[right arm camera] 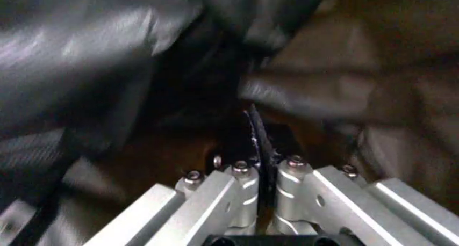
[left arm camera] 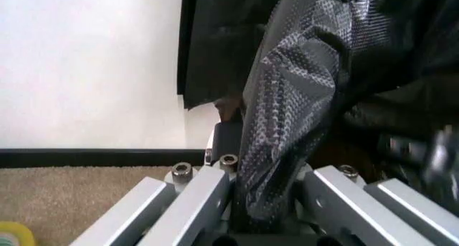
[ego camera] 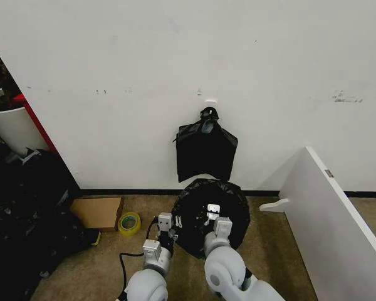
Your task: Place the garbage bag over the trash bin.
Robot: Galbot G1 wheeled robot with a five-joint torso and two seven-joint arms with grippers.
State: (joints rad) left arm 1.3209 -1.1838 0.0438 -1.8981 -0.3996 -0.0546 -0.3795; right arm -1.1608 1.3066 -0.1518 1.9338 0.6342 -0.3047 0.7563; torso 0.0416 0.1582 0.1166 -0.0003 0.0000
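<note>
Nearby: knotted bag [ego camera: 205,152] on wall, tape roll [ego camera: 129,223], cardboard box [ego camera: 99,212].

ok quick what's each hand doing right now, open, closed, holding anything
Left hand: closed on a fold of the garbage bag.
Right hand: closed and empty, inside the same bag.

White scuffed wall [ego camera: 188,63], black baseboard [ego camera: 138,192], tan carpet floor [ego camera: 276,251], slanted white panel [ego camera: 338,226] right.
</note>
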